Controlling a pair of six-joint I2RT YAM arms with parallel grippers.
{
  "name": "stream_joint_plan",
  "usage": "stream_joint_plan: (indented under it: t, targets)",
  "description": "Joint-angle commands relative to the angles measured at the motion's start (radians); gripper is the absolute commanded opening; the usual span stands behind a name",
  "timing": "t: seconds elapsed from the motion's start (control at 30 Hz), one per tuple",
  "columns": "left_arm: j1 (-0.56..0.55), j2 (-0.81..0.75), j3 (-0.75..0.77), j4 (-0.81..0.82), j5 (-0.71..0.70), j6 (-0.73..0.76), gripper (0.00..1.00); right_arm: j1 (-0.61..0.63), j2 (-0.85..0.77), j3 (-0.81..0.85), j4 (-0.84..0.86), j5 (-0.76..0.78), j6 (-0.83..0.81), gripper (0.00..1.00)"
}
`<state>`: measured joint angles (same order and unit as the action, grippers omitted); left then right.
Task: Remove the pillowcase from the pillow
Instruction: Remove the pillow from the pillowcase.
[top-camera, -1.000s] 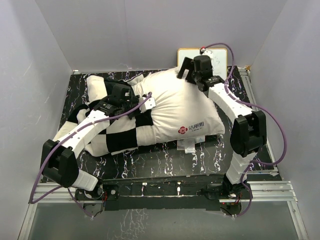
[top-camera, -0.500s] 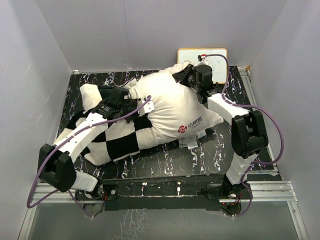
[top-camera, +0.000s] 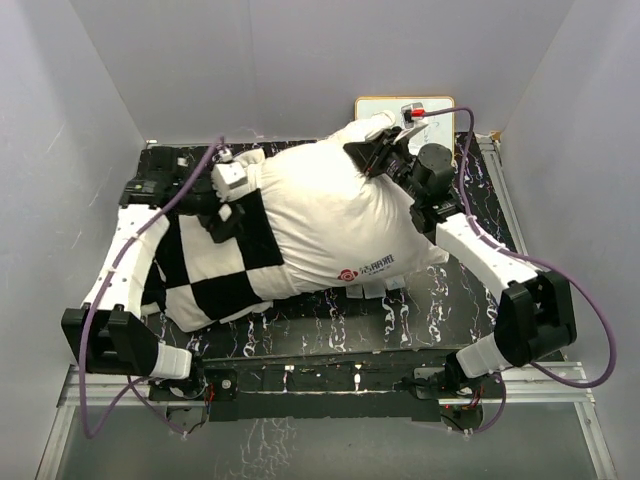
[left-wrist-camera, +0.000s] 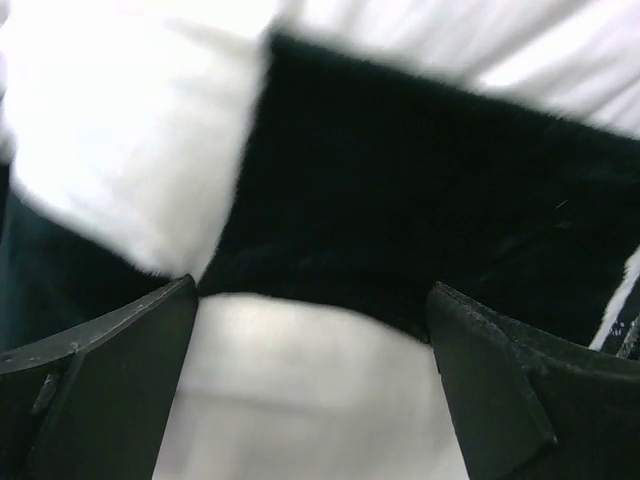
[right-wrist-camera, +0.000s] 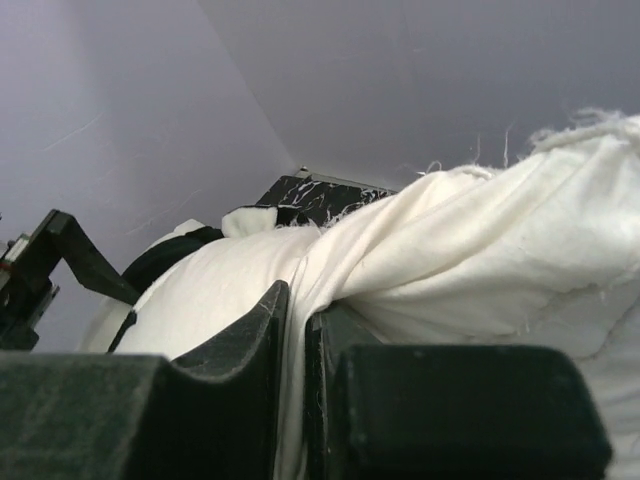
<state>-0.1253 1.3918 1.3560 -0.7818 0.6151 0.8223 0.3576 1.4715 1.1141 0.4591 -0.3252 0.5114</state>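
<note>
Plush checkered pillowcase (top-camera: 215, 280), plump white pillow (top-camera: 320, 210) (pinched, right pincer (right-wrist-camera: 297, 312)).

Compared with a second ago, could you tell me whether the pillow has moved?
Yes. The pillow, pinched at its far corner by the right gripper, has shifted toward the whiteboard, and that corner now overlaps it.

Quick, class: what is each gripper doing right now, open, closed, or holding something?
Left gripper: open, gripping nothing, over the pillowcase.
Right gripper: closed, pinching white fabric of the pillow.
</note>
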Motion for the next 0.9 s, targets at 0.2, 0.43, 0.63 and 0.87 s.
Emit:
stream_joint_plan:
  t: [0.2, 0.43, 0.63, 0.87]
  targets:
    - [0.453, -0.019, -0.202, -0.311, -0.004, 0.451, 0.97, -0.099, -0.254, -0.121, 0.159, -0.060, -0.076, 0.08]
    - [0.639, 0.094, -0.271, -0.327, 0.069, 0.561, 0.97, -0.150, -0.388, -0.325, 0.237, -0.088, -0.027, 0.08]
    - [0.635, 0.075, -0.368, -0.186, 0.098, 0.543, 0.97, -0.174, -0.425, -0.322, 0.119, -0.061, -0.055, 0.08]
    - [0.601, 0.094, -0.456, -0.036, 0.054, 0.511, 0.81, -0.208, -0.420, -0.272, -0.051, -0.035, -0.068, 0.08]
